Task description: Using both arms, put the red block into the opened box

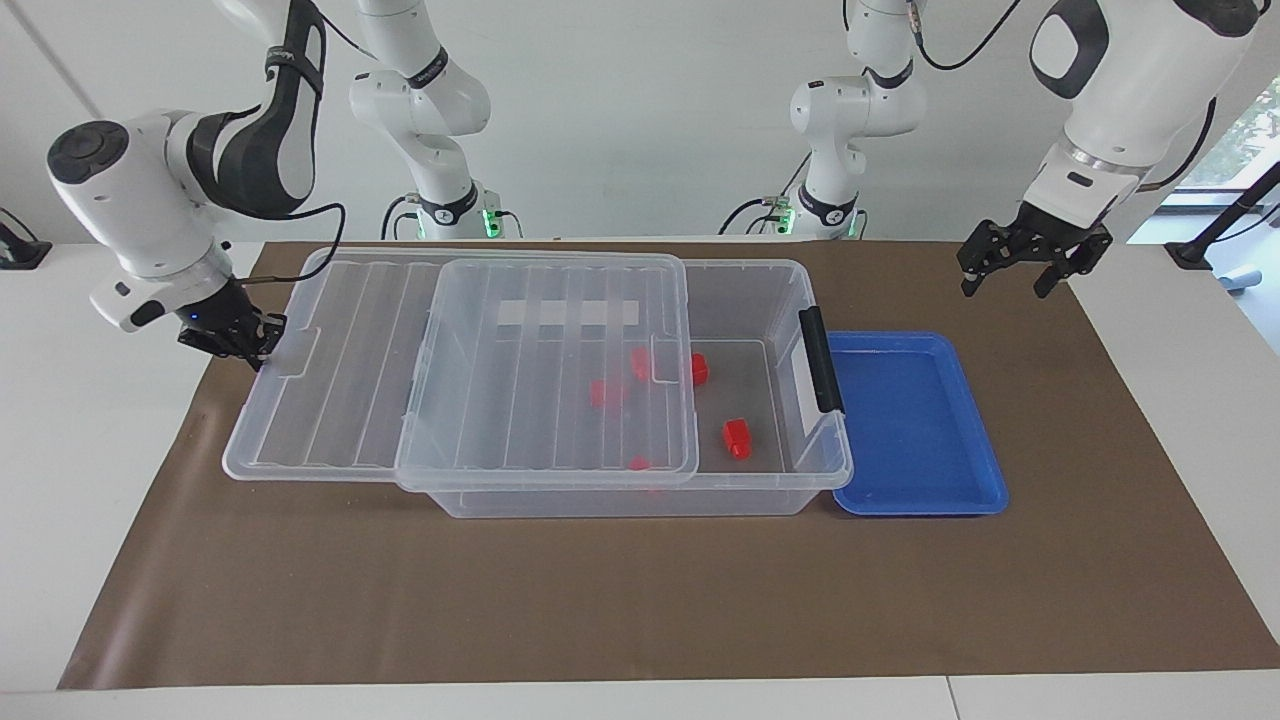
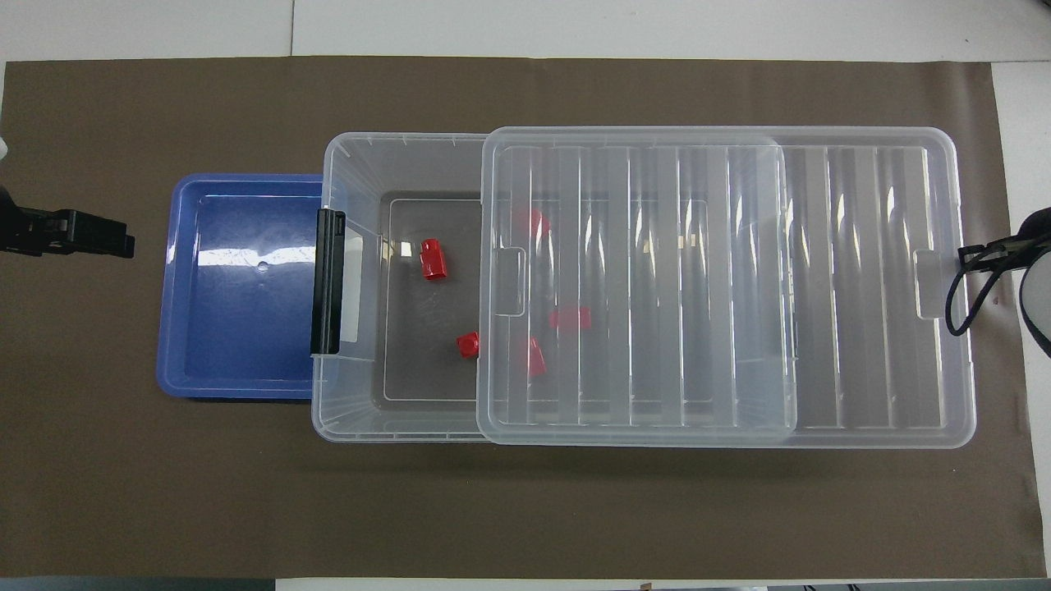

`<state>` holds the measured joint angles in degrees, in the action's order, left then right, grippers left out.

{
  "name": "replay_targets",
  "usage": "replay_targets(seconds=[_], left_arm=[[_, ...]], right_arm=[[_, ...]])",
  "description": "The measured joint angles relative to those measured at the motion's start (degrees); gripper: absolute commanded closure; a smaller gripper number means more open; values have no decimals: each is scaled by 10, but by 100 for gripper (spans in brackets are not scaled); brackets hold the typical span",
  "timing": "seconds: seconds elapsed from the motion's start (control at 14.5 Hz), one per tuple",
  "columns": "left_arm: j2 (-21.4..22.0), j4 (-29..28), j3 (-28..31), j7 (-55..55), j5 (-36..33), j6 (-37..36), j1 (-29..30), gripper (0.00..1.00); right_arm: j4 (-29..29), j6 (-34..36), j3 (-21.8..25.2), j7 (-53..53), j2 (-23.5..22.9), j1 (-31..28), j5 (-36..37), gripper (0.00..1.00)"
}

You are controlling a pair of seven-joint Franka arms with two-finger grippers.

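My right gripper [image 1: 232,338], fingers pressed together, against lid [image 1: 460,360] edge; blocks [image 1: 737,438] inside box [image 1: 640,495]. Next: push lid shut. Left gripper [image 1: 1035,262] spread, waiting.

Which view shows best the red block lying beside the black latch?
The overhead view: the red block lies uncovered on the box floor, its whole top visible. In the facing view the same block is seen at a slant.

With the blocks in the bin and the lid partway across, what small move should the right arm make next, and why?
Probably keep pushing the lid toward the left arm's end. The shut right gripper sits at the lid's edge, the box stays partly uncovered, red blocks lie inside, and the open left gripper hangs clear.
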<state>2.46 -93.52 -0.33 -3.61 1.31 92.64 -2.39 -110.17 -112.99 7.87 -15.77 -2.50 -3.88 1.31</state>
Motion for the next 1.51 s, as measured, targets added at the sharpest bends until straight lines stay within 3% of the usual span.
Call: replay_targets(seconds=[0.55,1.51], left_arm=[[0,19,0,-1,4,-60,0,0],[14,20,-2,-1,4,-70,0,0]], right_arm=[[-13,0,-2,92,6,62,-1,100],[-22,0,-3,240,12,150,-1,100]])
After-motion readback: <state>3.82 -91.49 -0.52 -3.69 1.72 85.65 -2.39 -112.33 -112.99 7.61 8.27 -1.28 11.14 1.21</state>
